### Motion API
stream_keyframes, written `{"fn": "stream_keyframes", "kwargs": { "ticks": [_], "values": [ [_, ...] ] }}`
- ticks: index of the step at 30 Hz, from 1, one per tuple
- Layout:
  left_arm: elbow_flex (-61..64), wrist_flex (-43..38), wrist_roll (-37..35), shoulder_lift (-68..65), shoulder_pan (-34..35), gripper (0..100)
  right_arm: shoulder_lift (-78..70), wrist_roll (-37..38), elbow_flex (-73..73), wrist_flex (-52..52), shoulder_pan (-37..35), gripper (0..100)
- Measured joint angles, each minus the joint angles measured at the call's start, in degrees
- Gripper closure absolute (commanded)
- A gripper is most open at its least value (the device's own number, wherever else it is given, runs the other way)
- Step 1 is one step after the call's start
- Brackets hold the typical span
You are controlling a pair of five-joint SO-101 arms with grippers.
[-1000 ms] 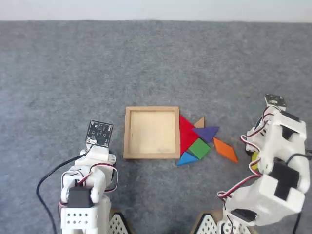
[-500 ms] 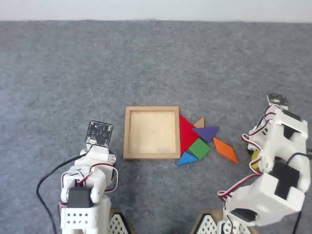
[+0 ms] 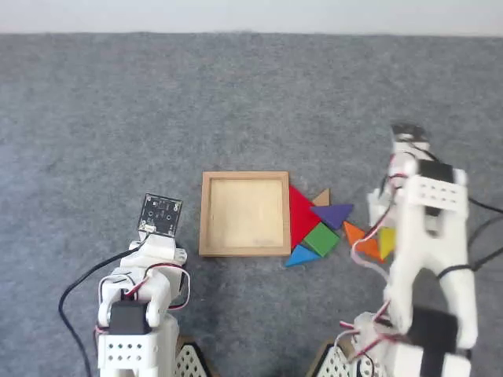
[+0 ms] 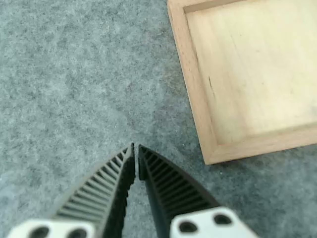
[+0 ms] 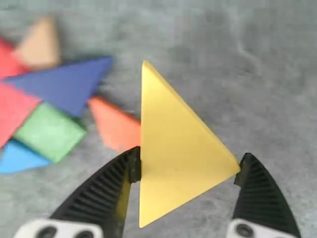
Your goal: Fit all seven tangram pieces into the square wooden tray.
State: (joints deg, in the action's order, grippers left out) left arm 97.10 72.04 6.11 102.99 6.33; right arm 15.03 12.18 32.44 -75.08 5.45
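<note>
Lower left of the high view stands the left arm (image 3: 141,290), parked over the grey carpet (image 3: 102,118). Its wrist camera shows the left gripper (image 4: 134,151) clenched shut on nothing, its tips hanging just beside a corner of the tray (image 4: 190,74).

The square wooden tray sits at the centre of the frame, and none of the seven pieces is in it yet. Against its right-hand rim leans a red triangle (image 3: 300,216). Right of that is a loose cluster: a small tan triangle (image 3: 322,196) at the top, a purple triangle (image 3: 334,214) below it, a green square (image 3: 321,239), a blue triangle (image 3: 301,255) at the bottom, and an orange slanted piece (image 3: 357,239) farthest right.

At the right of the frame the right arm (image 3: 424,236) reaches over that end of the cluster. The right gripper (image 5: 188,166) has its jaws spread wide and pressed against two sides of a yellow triangle (image 5: 173,163), which it holds above the carpet just beyond the orange piece.

I'd say this is the first placement, with the pick done and the carry ahead. The next move would take the yellow triangle leftward across the other pieces and over the tray. It would need turning so its square corner meets a tray corner, and lowering flat before the jaws let go.
</note>
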Motion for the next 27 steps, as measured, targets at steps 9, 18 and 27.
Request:
{"fn": "stream_keyframes", "kwargs": {
  "ticks": [9,18,27],
  "values": [
    [0.0,0.0,0.0,0.0,0.0,99,1.8,-8.6,-4.7,-3.6,-24.4,74.6],
    [0.0,0.0,0.0,0.0,0.0,99,-12.9,-17.7,-19.1,-3.7,-35.7,74.6],
    [0.0,0.0,0.0,0.0,0.0,99,-27.9,-29.3,-32.5,-1.9,-45.8,74.6]
  ]
}}
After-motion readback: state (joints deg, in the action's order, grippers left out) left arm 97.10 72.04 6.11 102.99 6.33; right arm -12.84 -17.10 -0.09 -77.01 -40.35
